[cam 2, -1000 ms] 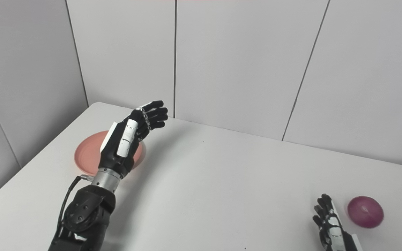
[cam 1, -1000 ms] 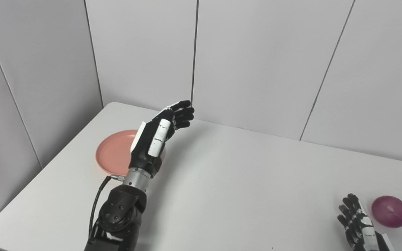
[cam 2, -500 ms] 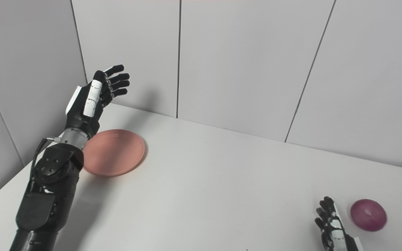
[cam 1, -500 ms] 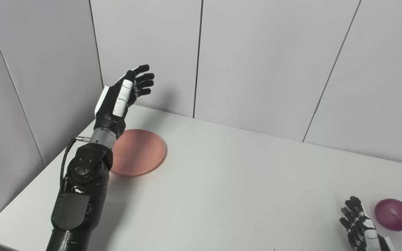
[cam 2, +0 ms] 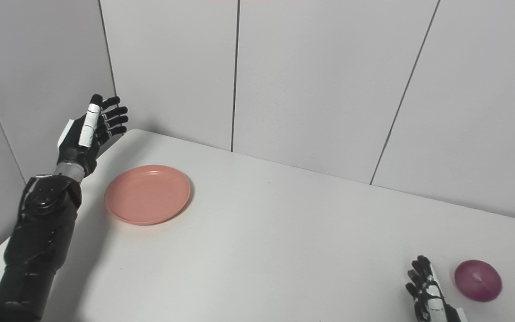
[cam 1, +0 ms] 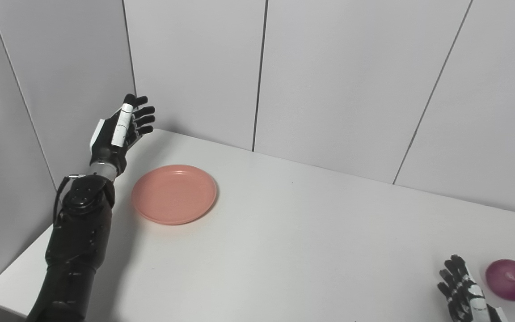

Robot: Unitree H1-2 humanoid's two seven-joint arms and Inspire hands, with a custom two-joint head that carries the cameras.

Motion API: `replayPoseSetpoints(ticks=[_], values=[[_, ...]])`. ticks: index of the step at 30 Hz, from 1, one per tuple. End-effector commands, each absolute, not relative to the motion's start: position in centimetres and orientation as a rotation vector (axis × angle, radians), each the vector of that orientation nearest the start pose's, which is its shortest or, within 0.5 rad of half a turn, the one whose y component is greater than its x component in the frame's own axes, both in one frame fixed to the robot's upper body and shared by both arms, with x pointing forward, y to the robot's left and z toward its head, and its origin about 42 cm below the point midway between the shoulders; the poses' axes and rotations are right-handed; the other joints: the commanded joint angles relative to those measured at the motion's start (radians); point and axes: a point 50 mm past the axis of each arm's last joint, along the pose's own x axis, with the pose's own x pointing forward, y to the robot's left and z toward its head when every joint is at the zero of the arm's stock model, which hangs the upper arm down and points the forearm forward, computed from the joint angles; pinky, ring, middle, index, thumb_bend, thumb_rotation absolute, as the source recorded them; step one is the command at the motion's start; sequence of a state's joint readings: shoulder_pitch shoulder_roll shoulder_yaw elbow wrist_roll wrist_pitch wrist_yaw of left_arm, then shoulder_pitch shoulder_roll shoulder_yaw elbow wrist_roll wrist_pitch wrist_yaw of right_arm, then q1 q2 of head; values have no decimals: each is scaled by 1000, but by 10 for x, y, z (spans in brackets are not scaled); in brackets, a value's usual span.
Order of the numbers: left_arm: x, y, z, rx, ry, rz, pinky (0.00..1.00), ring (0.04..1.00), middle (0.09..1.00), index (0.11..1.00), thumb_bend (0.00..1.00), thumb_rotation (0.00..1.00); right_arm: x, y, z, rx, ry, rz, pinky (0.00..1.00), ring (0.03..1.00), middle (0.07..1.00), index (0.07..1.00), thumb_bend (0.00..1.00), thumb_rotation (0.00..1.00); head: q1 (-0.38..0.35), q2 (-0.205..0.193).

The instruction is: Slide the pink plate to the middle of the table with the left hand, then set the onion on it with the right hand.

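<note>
The pink plate lies flat on the white table, towards its far left corner. My left hand is raised above the table's left edge, to the left of the plate and clear of it, half open and empty. The purple onion rests at the near right of the table. My right hand is low at the bottom right, just left of the onion and apart from it, fingers apart and holding nothing. In the right eye view the plate, the onion and both hands show the same.
Grey wall panels close in the table at the back and the left, right behind my left hand. The table's left edge runs under my left forearm.
My left hand has swung left from over the plate's right side to beyond its left rim, leaving the plate fully uncovered. The camera has shifted a little. The right hand and onion stay put.
</note>
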State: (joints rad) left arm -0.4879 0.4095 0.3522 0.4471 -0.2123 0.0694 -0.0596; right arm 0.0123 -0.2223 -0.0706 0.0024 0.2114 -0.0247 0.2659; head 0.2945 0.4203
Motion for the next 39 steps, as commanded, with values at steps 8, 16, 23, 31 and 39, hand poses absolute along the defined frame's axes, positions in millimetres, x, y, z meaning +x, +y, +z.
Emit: replayPoseSetpoints(ticks=[8,16,23,31,39], values=[[445,453,217,24,-146,321,769,799,789,786,809,919,269,-289,87,2,5,190,1000,1000,1000,1000,748,1000,-5,6],[444,461,181,-6,-63,345,875,843,821,810,773,905,267,-288,88,1,8,192,1000,1000,999,1000,778,1000,-12,11],[440,468,167,1,-44,337,909,857,822,825,746,914,267,-287,89,-2,18,195,1000,1000,997,1000,788,1000,-16,16],[436,464,155,9,-11,298,887,839,805,823,795,957,267,-285,91,-6,14,195,1000,1000,997,1000,767,1000,-18,23],[433,442,150,-75,-26,247,844,834,812,806,776,914,265,-283,95,-10,17,190,1000,1000,999,1000,769,1000,-27,31]])
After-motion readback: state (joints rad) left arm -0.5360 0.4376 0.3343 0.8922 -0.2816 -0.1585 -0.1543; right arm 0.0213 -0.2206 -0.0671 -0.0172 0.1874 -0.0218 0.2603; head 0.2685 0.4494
